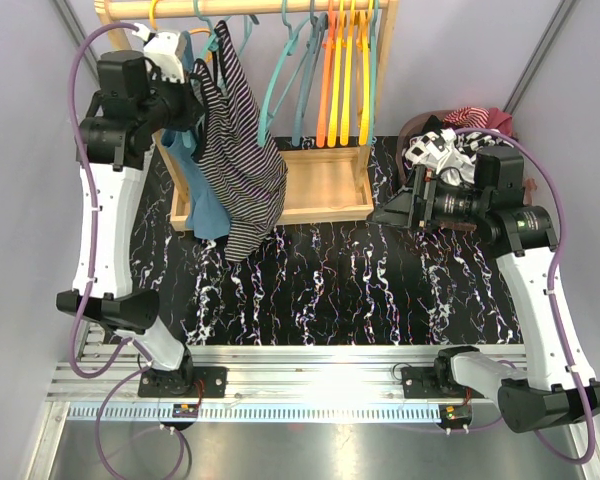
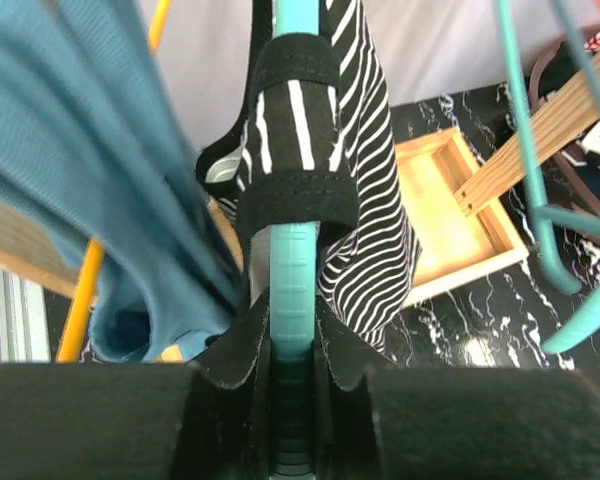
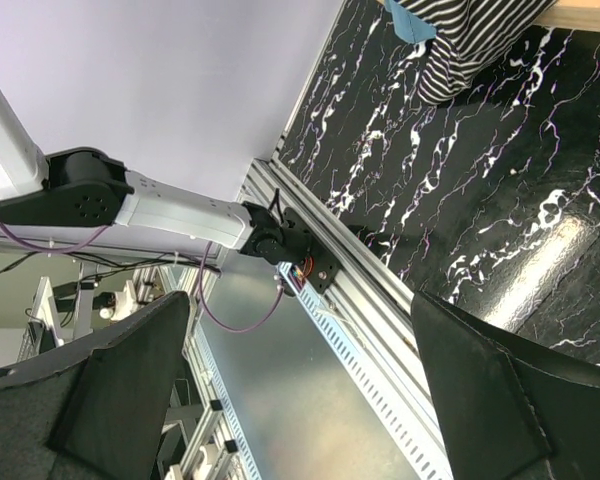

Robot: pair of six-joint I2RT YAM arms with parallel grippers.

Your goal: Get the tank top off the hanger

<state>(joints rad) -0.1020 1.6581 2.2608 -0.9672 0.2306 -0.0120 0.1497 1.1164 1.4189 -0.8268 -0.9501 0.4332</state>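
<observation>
My left fingers [image 2: 252, 362] are clenched on the arm of a teal hanger [image 2: 292, 290], one on each side of it. Just beyond their tips, the black-edged strap [image 2: 295, 130] of the striped tank top [image 1: 242, 170] loops over that same arm. The tank top hangs on this hanger near the left end of the wooden rail [image 1: 250, 8], and its body drops down and to the right. Its hem drapes past the front edge of the rack's wooden base [image 1: 325, 185] onto the black marbled counter [image 1: 360, 290]. A blue garment [image 1: 205, 200] hangs right beside it on the left, touching it. To the right along the rail hang bare hangers, first teal [image 1: 280, 80], then orange [image 1: 330, 70] and yellow [image 1: 365, 80]. My right fingers [image 1: 392, 212] are released, spread wide in the wrist view with only counter and frame between them. They hover over the counter just right of the rack base, well apart from the tank top. A heap of clothes [image 1: 460, 125] lies behind that arm.
</observation>
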